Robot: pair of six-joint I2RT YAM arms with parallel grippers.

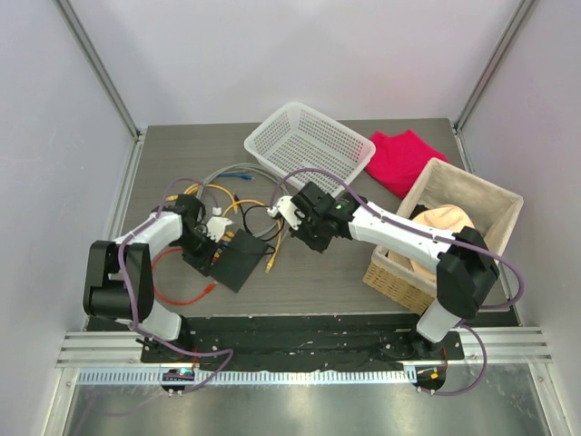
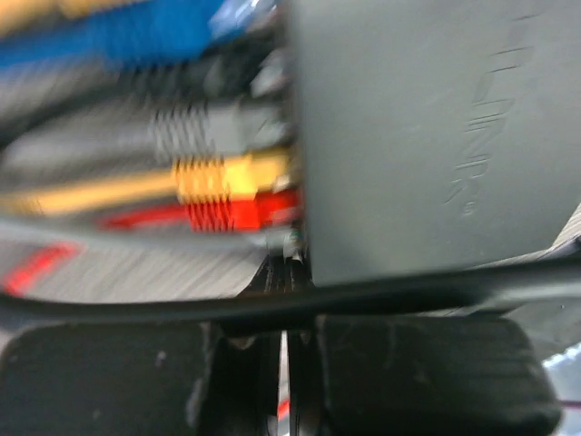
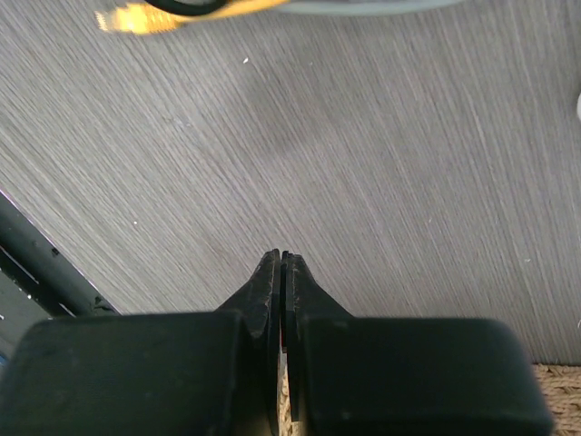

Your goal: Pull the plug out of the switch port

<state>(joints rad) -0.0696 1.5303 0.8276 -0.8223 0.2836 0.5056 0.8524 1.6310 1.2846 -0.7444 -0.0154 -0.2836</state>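
Observation:
The switch is a flat black box lying left of the table's centre. In the left wrist view the switch fills the right side. A grey plug, a yellow plug and a red plug sit in sockets along its left edge. My left gripper is at that socket edge. Its jaws are shut to a thin slit just below the red plug, and nothing shows between them. A black cable crosses in front of them. My right gripper hovers right of the switch, shut over bare table.
Loose cables in grey, blue and yellow lie tangled behind the switch, and a red cable curls in front. A loose yellow plug lies near the right gripper. A white mesh basket, a red cloth and a wicker box stand at back and right.

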